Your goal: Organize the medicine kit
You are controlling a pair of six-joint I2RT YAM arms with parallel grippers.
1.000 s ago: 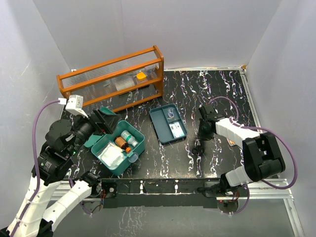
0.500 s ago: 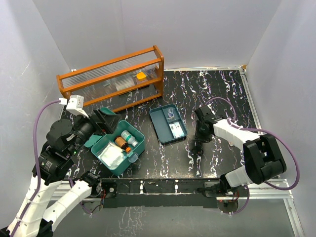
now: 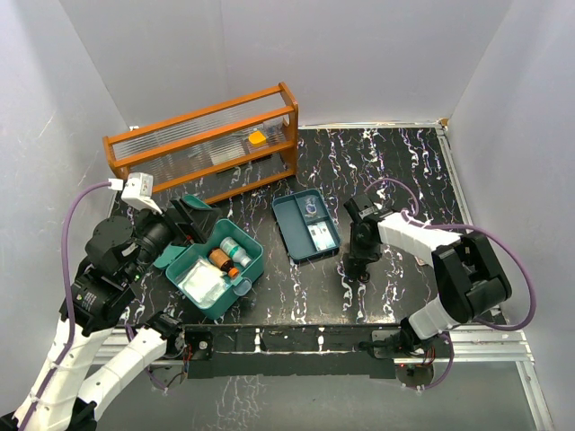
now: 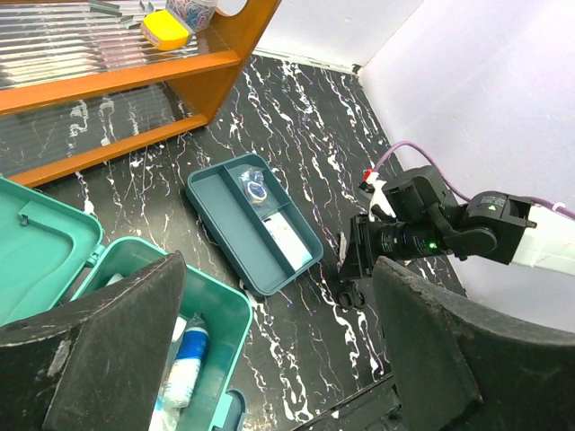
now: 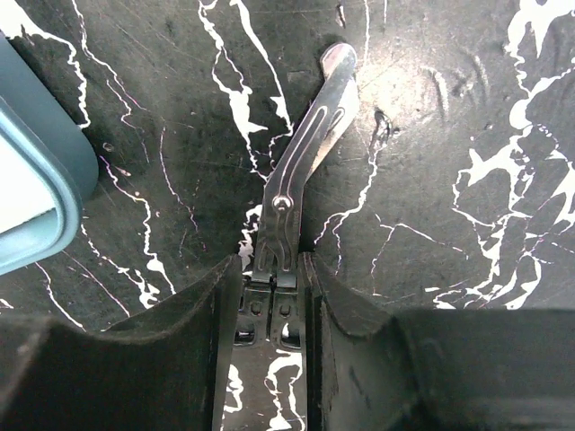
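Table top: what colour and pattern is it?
The flat table top is black with white marble-like streaks, clearest in the right wrist view.

You've got a shiny bare-metal tool (image 5: pixel 308 135) on a glossy black marble-look table (image 3: pixel 404 171). Your medicine kit (image 3: pixel 244 242) looks like smooth teal plastic, and the rack (image 3: pixel 198 115) is varnished wood.

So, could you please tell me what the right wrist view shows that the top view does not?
Only the right wrist view: a metal tool lying between the right hand's fingers. Only the top view: the rack, the open box and the left hand. Both: the tray (just a corner at the wrist), the black table and the right hand.
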